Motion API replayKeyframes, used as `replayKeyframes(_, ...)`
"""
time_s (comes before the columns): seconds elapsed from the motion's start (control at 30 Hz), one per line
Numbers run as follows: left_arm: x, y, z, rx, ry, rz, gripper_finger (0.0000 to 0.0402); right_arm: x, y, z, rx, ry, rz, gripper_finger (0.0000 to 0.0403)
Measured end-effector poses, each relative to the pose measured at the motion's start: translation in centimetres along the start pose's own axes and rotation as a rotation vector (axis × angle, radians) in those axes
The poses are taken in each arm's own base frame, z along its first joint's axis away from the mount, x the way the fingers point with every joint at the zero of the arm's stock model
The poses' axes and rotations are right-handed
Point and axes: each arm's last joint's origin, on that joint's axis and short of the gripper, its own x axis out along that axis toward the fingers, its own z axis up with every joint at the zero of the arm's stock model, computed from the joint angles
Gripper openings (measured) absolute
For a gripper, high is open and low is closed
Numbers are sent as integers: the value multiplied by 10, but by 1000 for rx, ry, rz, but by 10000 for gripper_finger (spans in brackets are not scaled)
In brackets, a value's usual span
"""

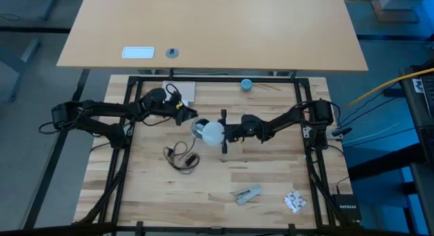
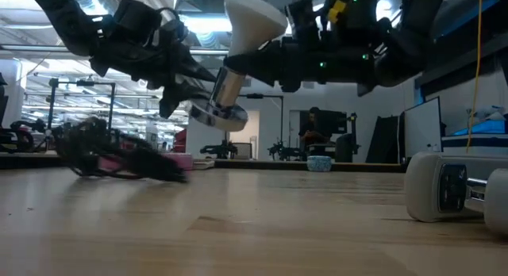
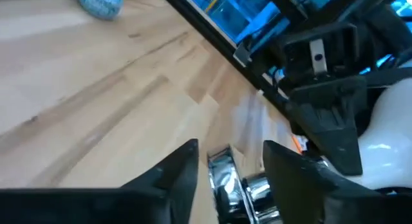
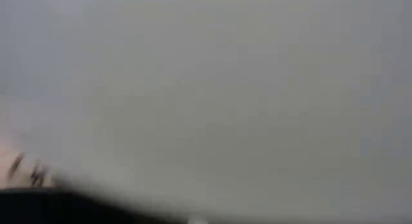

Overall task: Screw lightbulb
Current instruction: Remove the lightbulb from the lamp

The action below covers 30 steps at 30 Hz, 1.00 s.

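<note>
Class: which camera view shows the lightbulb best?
The low view: the lightbulb shows in profile, its neck meeting shiny metal. The high view shows a small white dome; the left wrist view, one white edge; the right wrist view, only grey blur.

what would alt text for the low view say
Two dark robot arms meet in mid-air above a wooden table, the right gripper holding a white lightbulb and the left gripper open beside its metal base. A dark tangled cord lies on the table behind.
</note>
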Motion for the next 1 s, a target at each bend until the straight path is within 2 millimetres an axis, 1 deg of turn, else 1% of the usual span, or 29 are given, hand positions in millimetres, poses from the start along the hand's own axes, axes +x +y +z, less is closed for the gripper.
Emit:
replayKeyframes(0.13,0,0,0,-35,17,-16,197,0,1,0,-6,13,-34,159)
replayKeyframes(0.27,-2,4,-1,-132,76,-55,212,0,-2,-1,-7,38,-81,159)
replayKeyframes(0.4,-6,10,-9,-253,252,-125,213,0,-2,-1,-14,47,-92,159)
replayKeyframes(0.5,-9,13,-22,-321,388,-109,210,0,-3,-1,-38,51,-117,159)
replayKeyframes(0.57,-10,14,-31,-336,460,-72,211,0,-4,-1,-39,56,-125,159)
replayKeyframes(0.67,-12,14,-44,-315,541,0,211,0,-4,-1,-41,57,-125,159)
replayKeyframes(0.8,-10,7,-55,-232,575,80,208,0,-3,-2,-31,65,-111,159)
replayKeyframes(0.87,-7,1,-58,-176,554,93,205,0,-3,-4,16,88,-103,159)
replayKeyframes(1.0,0,-12,-62,-88,488,120,203,-3,-6,-18,172,196,-56,159)
